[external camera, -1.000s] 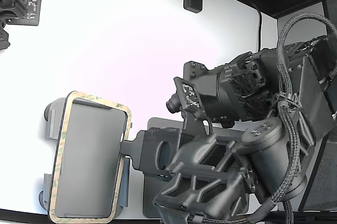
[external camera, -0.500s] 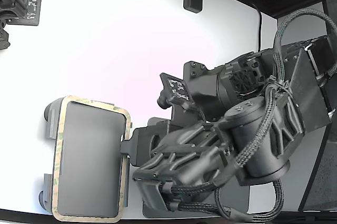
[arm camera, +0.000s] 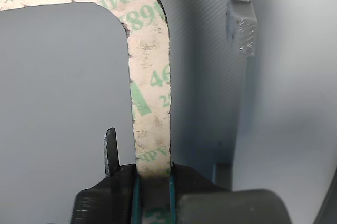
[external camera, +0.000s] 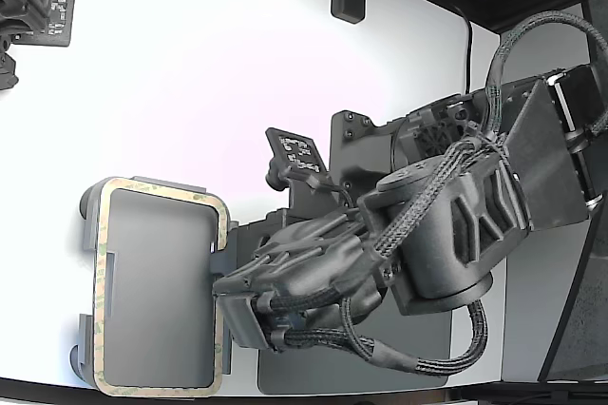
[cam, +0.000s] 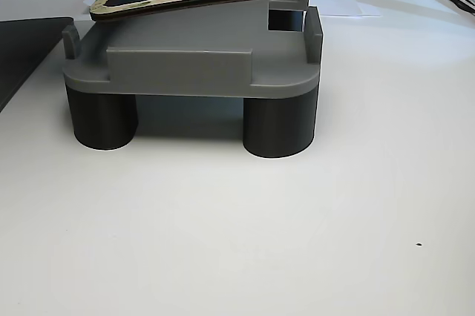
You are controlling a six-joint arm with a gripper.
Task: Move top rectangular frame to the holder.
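Gripping one long side of the frame, the jaws of the gripper are pinched shut on its speckled band. The frame sits over the grey holder on the white surface, tilted, one end higher than the other in the side camera.

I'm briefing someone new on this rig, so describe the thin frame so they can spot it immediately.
Find the white table, then the light grey holder on round dark feet. Above it, tilted, is the top rectangular frame, pinched on one side by the gripper. Its tan, green-speckled band and open centre set it apart.
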